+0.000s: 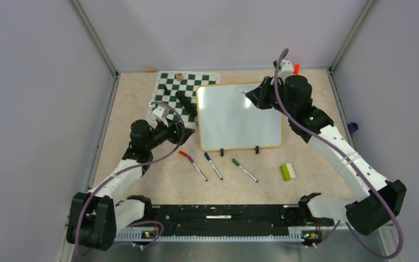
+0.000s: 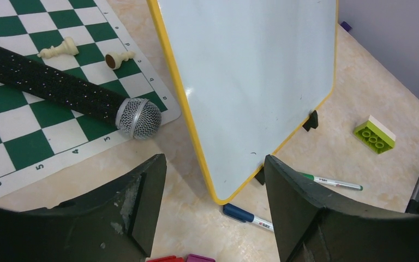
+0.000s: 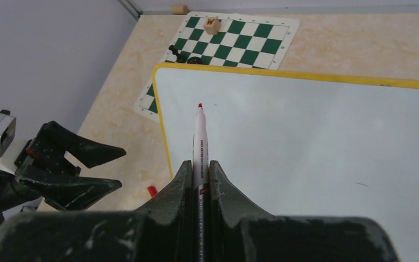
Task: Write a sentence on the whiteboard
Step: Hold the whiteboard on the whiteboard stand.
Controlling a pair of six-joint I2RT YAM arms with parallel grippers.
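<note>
Ahead of the right gripper (image 3: 199,164), past the tip of the red-tipped marker (image 3: 199,134) clamped in its jaws, the whiteboard (image 3: 316,142) offers a broad bare face. Left of those jaws, beyond the yellow rim, the left gripper (image 3: 121,169) blocks the way. Its own jaws are spread wide, with the board's near corner in the gap. A microphone (image 2: 60,84) lies left of them on the chess mat (image 2: 27,147). A blue marker (image 2: 248,216) lies just under the corner. Beyond the right jaw, tabletop (image 2: 349,87) runs to a green marker (image 2: 330,181) and a Lego brick (image 2: 375,134).
</note>
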